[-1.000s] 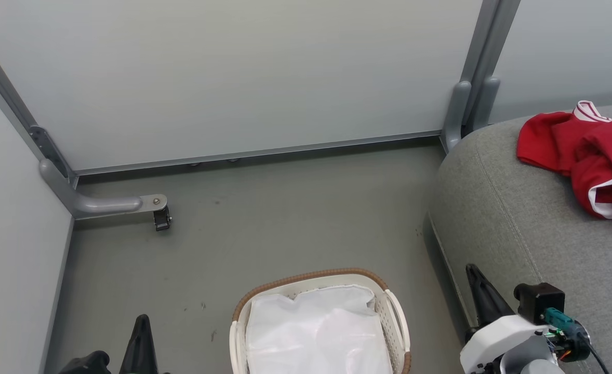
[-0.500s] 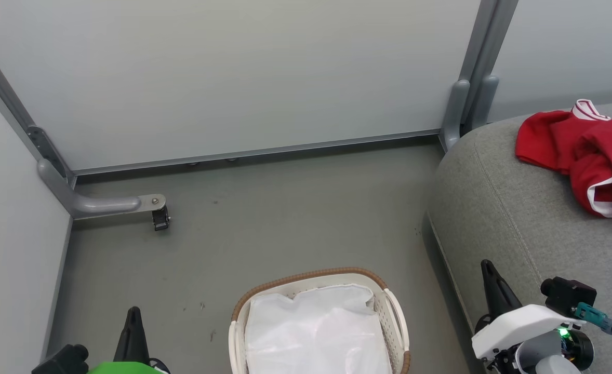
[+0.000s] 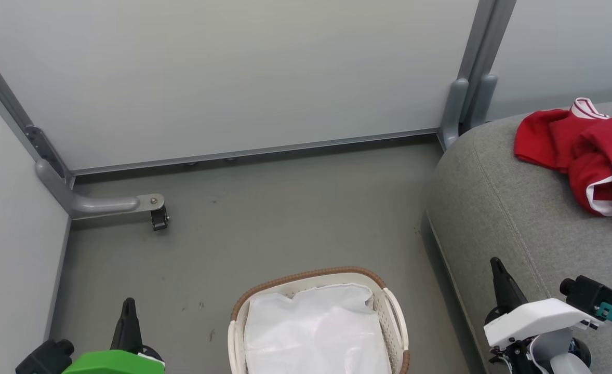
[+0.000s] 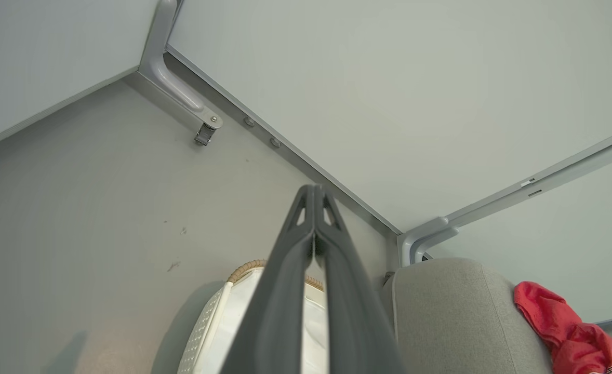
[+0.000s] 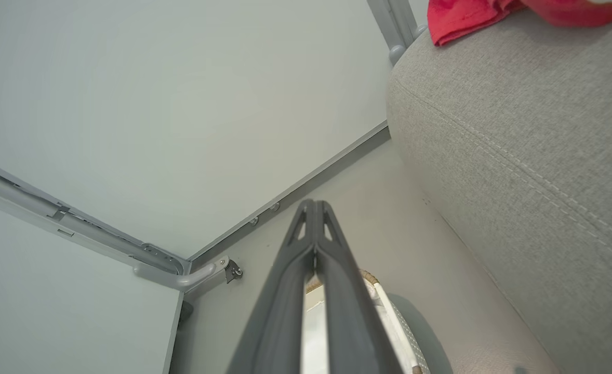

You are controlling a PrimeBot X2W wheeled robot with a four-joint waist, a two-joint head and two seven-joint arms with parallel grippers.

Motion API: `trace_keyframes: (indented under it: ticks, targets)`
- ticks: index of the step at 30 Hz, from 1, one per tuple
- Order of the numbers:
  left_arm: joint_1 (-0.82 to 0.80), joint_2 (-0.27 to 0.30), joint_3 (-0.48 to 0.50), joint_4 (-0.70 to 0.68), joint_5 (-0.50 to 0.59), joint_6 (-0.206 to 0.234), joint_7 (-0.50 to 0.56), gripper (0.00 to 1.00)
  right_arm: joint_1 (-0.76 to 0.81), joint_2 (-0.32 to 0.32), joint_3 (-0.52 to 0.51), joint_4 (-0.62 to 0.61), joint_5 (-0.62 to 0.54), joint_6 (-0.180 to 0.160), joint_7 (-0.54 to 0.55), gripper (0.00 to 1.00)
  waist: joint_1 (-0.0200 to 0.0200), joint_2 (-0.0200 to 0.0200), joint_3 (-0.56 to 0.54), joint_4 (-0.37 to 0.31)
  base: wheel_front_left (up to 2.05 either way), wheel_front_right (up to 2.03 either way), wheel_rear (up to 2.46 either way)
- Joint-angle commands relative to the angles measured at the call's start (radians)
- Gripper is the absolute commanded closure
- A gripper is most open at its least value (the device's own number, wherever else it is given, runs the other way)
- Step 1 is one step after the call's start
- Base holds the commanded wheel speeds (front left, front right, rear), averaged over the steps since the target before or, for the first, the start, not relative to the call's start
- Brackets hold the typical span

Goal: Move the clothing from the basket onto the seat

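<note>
Both sets of fingers clenched, nothing held: left gripper [image 3: 128, 306], right gripper [image 3: 495, 267]. The basket [image 3: 306, 275] sits between the two finger pairs, with the white liner [image 3: 316, 332] inside and no red. The seat [image 3: 493, 208] is just right of the right fingers. The clothing [image 3: 586, 150] lies on it, far ahead-right. Looks soft, light, floppy; pinch a raised fold or trim edge. Task likely done.

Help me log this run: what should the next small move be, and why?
Probably just back off and stop. The basket shows its white liner and no red, the clothing lies on the seat, and the left gripper and right gripper are shut, empty.
</note>
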Motion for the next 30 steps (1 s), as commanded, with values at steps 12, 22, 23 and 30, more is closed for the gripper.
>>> trace_keyframes:
  ticks: [12,22,23,30]
  targets:
    - [-0.054,0.003,0.025,-0.023,-0.155,-0.015,0.046,1.0,-0.02,-0.006,-0.028,-0.033,0.181,-0.001,0.045,1.0,0.0,0.0,0.002,-0.003,0.0,0.0,0.0]
    - [-0.071,0.004,0.039,-0.027,-0.257,-0.021,0.075,1.0,-0.021,-0.007,-0.044,-0.044,0.298,-0.001,0.075,1.0,0.0,0.0,0.004,-0.006,0.0,0.0,0.0]
    - [-0.073,0.004,0.04,-0.027,-0.268,-0.022,0.079,1.0,-0.021,-0.007,-0.046,-0.045,0.31,-0.001,0.078,1.0,0.0,0.0,0.004,-0.006,0.0,0.0,0.0]
    - [-0.084,0.004,0.048,-0.03,-0.331,-0.027,0.099,1.0,-0.022,-0.007,-0.055,-0.052,0.384,-0.001,0.098,1.0,0.0,0.0,0.005,-0.008,0.0,0.0,0.0]
